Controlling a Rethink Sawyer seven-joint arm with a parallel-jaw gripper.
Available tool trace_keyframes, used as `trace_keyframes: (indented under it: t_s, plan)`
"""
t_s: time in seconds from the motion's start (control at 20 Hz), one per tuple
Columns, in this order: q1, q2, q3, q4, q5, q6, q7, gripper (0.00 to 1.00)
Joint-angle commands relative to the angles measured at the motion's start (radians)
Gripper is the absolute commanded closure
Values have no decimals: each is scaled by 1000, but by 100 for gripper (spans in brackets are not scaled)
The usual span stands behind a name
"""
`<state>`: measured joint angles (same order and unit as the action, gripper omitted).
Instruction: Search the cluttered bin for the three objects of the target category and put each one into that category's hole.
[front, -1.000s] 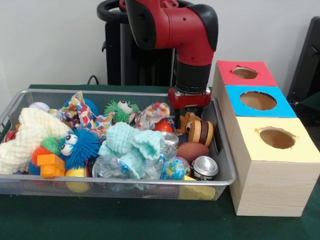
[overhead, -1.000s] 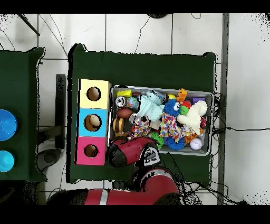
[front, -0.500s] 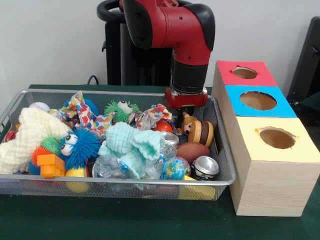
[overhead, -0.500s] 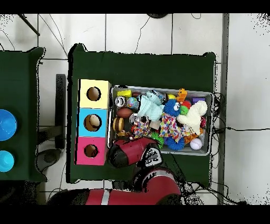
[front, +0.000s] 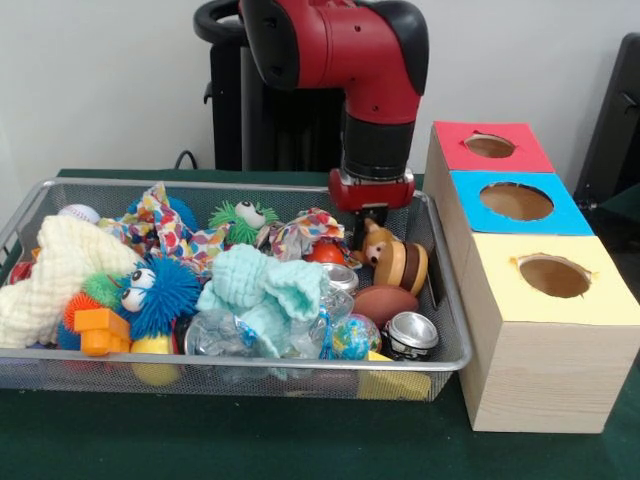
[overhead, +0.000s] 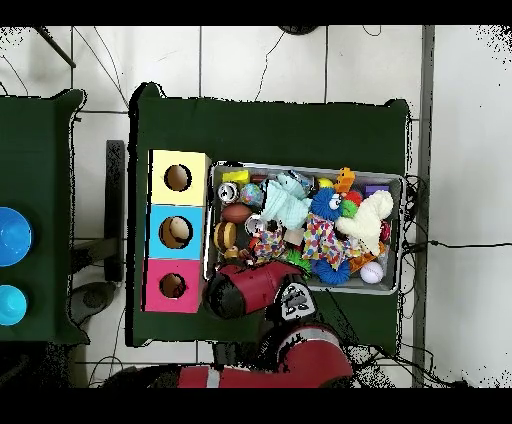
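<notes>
Pincer (front: 366, 222) hangs over the bin (front: 445, 330), grip state unclear, and I'd guess something sits inside the blue hole (overhead: 175, 232).

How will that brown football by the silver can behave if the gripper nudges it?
The brown football looks smooth and egg-shaped, so it would probably roll or wobble sideways. It is wedged between the silver can and the toy burger, which may hold it. It likely slips from a narrow pinch.

Three holes top the wooden box: one red (front: 490, 146), one blue (front: 517, 201), one yellow (front: 554, 276). Two metal cans (front: 410, 335) (front: 341, 277) and one baseball (front: 78, 213) lie in one wire bin (front: 300, 375).
</notes>
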<state>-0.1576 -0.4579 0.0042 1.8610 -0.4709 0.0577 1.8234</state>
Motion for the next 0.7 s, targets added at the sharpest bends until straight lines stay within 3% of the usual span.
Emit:
trace_keyframes:
  t_s: [0.05, 0.35, 0.7]
  plan:
    - [-77, -226, 114, 52, 111, 180, 104, 100]
    - [-90, -327, 127, 101, 154, 274, 80, 100]
    - [-48, -455, 127, 155, 242, 388, 104, 100]
